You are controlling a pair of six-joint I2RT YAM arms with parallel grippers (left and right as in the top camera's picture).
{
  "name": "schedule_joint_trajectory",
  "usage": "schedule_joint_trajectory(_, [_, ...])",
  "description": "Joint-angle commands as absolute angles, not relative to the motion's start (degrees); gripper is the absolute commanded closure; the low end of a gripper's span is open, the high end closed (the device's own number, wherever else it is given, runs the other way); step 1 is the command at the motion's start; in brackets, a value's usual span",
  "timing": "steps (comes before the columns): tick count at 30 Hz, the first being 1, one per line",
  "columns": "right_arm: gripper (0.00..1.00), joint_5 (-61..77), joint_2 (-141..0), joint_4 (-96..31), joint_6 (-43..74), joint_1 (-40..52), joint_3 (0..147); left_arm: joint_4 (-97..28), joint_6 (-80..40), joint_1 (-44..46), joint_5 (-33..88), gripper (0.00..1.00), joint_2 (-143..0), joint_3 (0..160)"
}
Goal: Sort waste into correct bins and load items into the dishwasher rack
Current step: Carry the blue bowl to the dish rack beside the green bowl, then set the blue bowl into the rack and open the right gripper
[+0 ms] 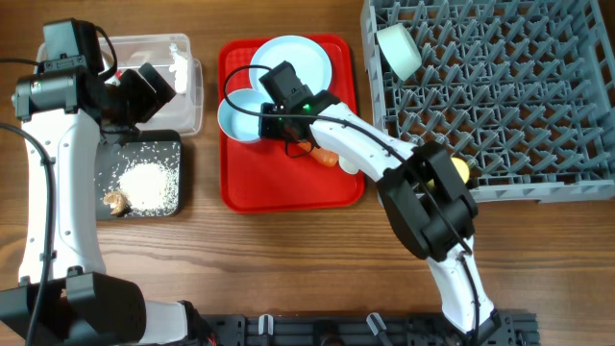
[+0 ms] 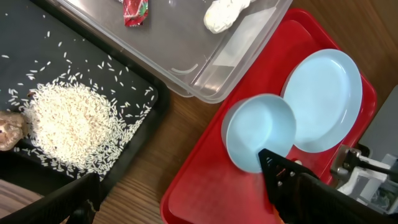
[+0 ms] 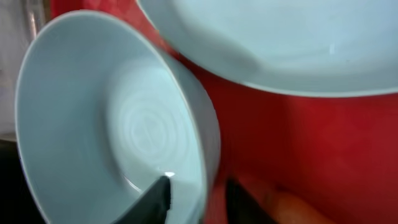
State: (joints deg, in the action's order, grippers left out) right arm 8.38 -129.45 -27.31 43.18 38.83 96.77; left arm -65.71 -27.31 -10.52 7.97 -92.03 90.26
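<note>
The small light-blue bowl (image 1: pixel 233 117) (image 3: pixel 93 124) sits on the red serving tray's left side, touching the light-blue plate (image 1: pixel 293 58) (image 3: pixel 280 43). My right gripper (image 1: pixel 273 123) (image 3: pixel 199 194) is closing round the bowl's rim, one finger inside and one outside. An orange carrot (image 1: pixel 324 156) lies just right of it. My left gripper (image 1: pixel 154 85) (image 2: pixel 180 199) hangs open above the clear tub (image 1: pixel 187 111) and the black tray (image 1: pixel 144 146), holding nothing. The tub contains a red wrapper (image 2: pixel 135 11) and a paper scrap (image 2: pixel 224 14). Rice grains (image 2: pixel 68 124) and a brown scrap (image 2: pixel 9 129) lie in the black tray.
The red serving tray (image 1: pixel 288 192) lies mid-table. The grey dishwasher rack (image 1: pixel 519 106) fills the right side, with a pale bowl (image 1: pixel 399 50) in its far-left corner. A yellow cup (image 1: pixel 460 170) shows at the rack's front edge, partly under my right arm.
</note>
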Motion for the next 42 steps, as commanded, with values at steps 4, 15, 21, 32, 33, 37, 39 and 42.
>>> schedule_joint_trajectory(4, [0.96,6.2,-130.5,-26.8,43.6,38.5,96.6,-65.5,-27.3,-10.8,7.4,0.00,-91.7,90.0])
schedule_joint_trajectory(15, [0.95,7.1,-122.4,-28.2,33.9,35.1,96.7,-65.5,-27.3,-10.8,7.5,0.00,-91.7,90.0])
schedule_joint_trajectory(21, [0.96,-3.3,-108.4,-35.0,23.9,31.9,96.7,-65.5,-27.3,-10.7,7.5,0.00,-91.7,90.0])
schedule_joint_trajectory(32, [0.96,-59.1,-95.7,-42.6,10.2,21.1,96.7,-65.6,-27.3,-10.7,7.5,0.00,-91.7,90.0])
schedule_joint_trajectory(33, [0.96,-62.1,-96.5,-42.8,6.8,19.8,96.7,-65.8,-27.3,-10.7,7.5,0.00,-91.7,90.0])
schedule_joint_trajectory(37, [0.96,-69.1,-99.0,-42.9,-2.9,16.8,96.7,-65.7,-27.3,-10.7,7.5,0.00,-91.7,90.0])
schedule_joint_trajectory(39, [0.96,-69.5,-100.1,-43.1,-7.9,16.2,96.7,-65.7,-27.3,-10.7,7.5,0.00,-91.7,90.0])
schedule_joint_trajectory(42, [0.96,-69.5,-101.6,-42.9,-11.0,16.2,96.7,-65.7,-27.3,-10.7,7.5,0.00,-91.7,90.0])
